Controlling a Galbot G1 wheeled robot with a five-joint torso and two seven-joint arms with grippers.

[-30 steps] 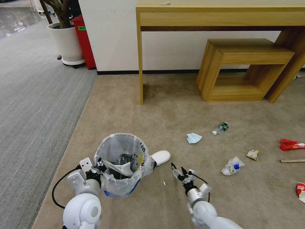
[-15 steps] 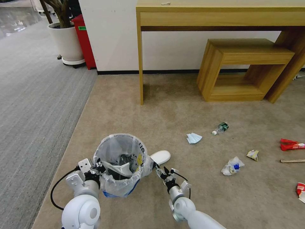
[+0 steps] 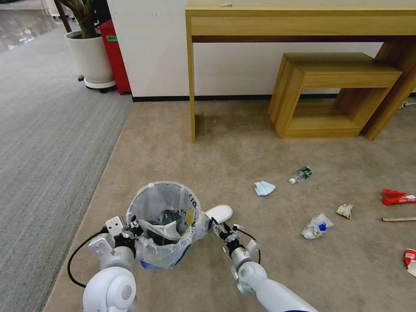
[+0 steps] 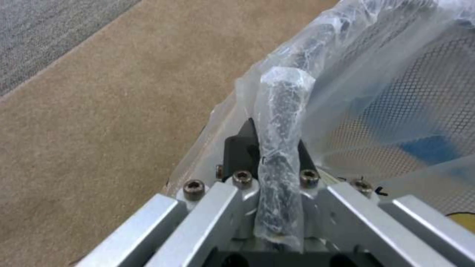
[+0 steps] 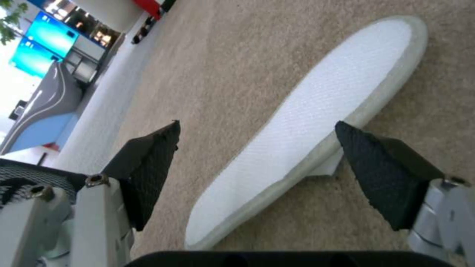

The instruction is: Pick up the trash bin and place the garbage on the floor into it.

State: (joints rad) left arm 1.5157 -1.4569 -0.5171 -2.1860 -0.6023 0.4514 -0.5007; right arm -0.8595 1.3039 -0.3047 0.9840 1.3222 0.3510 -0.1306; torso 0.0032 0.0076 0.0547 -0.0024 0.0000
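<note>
A small round trash bin point(image 3: 164, 223), lined with a crinkly translucent white bag, stands on the beige carpet floor point(image 3: 242, 143) close in front of the robot. The left gripper point(image 3: 133, 229) is clamped on the bin's near-left rim; in the left wrist view its dark fingers point(image 4: 240, 148) pinch the bag-wrapped rim point(image 4: 282, 122) between them. Inside the bin lie a white slipper point(image 3: 162, 228) and some darker litter that is hard to make out.

Just right of the bin, a second white slipper point(image 3: 219, 213) lies flat on the carpet, its near end tucked against the bin's bulging bag. The right gripper point(image 3: 219, 229) hovers low at this slipper's near end with its jaws spread wide. In the right wrist view the two black fingertips point(image 5: 148, 163) stand either side of the slipper point(image 5: 317, 122), not touching it.

Further right on the carpet, well apart from each other, lie a blue face mask point(image 3: 264, 188), a clear bottle with a green label point(image 3: 301, 174), a crumpled white wrapper point(image 3: 317, 225), a small yellowish wrapper point(image 3: 345, 210), a red packet point(image 3: 398, 196), a wooden stick point(image 3: 398, 219) and a red-white paper cup point(image 3: 410, 259) at the edge.

Behind stand a wooden desk point(image 3: 299, 21) with a low wooden stool point(image 3: 333, 93) beneath it, against a white wall. To the left, on grey ribbed carpet point(image 3: 47, 138), sit a potted plant point(image 3: 90, 54) and a red box point(image 3: 113, 54).
</note>
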